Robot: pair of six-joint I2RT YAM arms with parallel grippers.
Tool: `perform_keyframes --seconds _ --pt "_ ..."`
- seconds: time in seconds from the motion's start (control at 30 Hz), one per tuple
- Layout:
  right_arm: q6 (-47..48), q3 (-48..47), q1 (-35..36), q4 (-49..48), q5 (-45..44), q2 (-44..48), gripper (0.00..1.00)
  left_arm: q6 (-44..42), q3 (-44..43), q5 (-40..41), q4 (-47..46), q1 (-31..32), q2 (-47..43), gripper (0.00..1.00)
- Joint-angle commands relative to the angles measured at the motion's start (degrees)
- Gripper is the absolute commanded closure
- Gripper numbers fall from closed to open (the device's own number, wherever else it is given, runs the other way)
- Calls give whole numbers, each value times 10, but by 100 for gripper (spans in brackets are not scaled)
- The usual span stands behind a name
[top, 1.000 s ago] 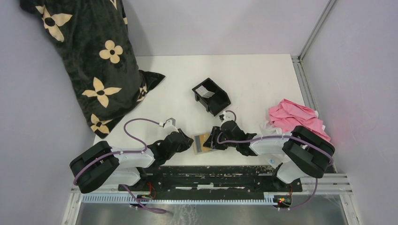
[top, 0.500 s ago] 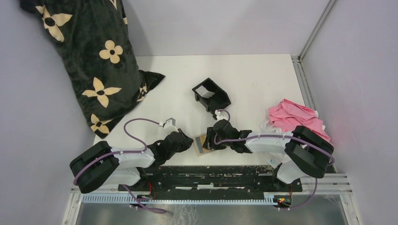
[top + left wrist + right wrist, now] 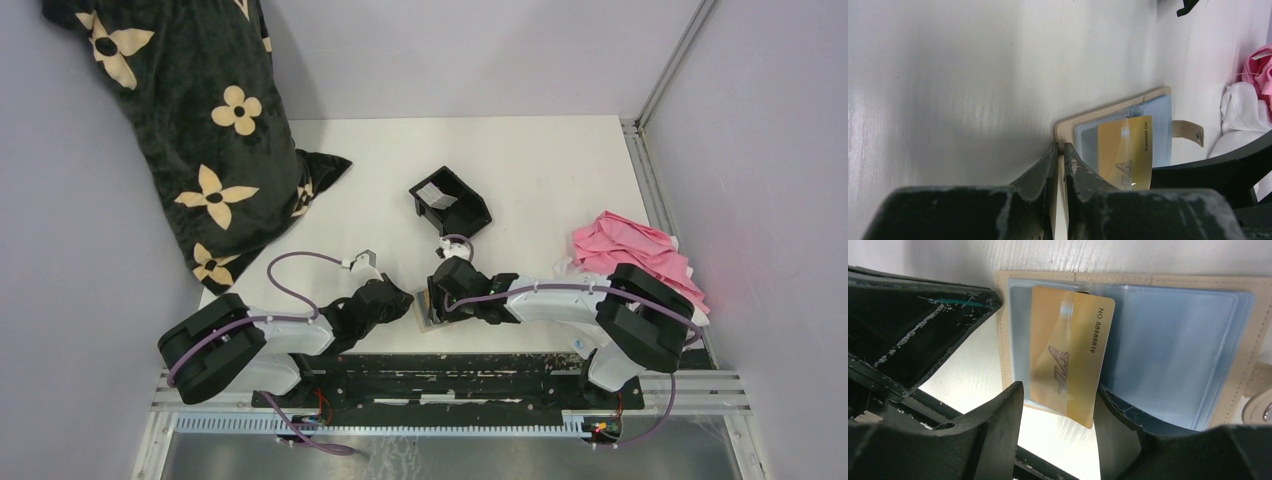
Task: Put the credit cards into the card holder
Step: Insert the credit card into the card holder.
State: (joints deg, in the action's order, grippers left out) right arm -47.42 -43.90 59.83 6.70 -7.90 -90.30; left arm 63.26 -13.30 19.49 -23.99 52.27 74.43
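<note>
The tan card holder [image 3: 428,308] lies open near the table's front edge, its clear blue sleeves [image 3: 1178,350] facing up. My left gripper [image 3: 1060,147] is shut on the holder's tan edge [image 3: 1068,127]. A golden-yellow credit card [image 3: 1068,365] sits partly inside a sleeve, its lower end sticking out. My right gripper [image 3: 1058,390] is open and straddles that end, the right finger close beside the card's edge and a gap at the left finger. The same card [image 3: 1125,150] shows in the left wrist view. A pale grey-white card [image 3: 437,195] lies in the black tray [image 3: 470,218].
A black blanket with cream flowers [image 3: 190,120] fills the back left. A pink cloth [image 3: 630,250] over a white one [image 3: 1243,110] lies at the right. The holder's snap tab [image 3: 1190,132] points toward the cloth. The arm bases' black rail [image 3: 450,375] runs just below the holder.
My right gripper slid left over the holder and its jaws widened around the gold card. The left gripper's jaws closed tighter on the holder's edge.
</note>
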Motion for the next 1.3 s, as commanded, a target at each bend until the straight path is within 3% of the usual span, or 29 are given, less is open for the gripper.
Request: perform_keyframes --seconds 0.0,0.47,0.87,1.27 --pt "29 -11 12 74 -40 -37 41 -6 -2 -16 31 7 29 85" --pt "35 -42 31 102 -70 -79 35 -8 -7 -13 31 8 28 87" --pt "46 -69 35 150 -115 -82 24 -4 -4 -11 31 9 21 87" --pt "54 -114 47 191 -167 -129 21 -3 3 -9 25 10 23 86"
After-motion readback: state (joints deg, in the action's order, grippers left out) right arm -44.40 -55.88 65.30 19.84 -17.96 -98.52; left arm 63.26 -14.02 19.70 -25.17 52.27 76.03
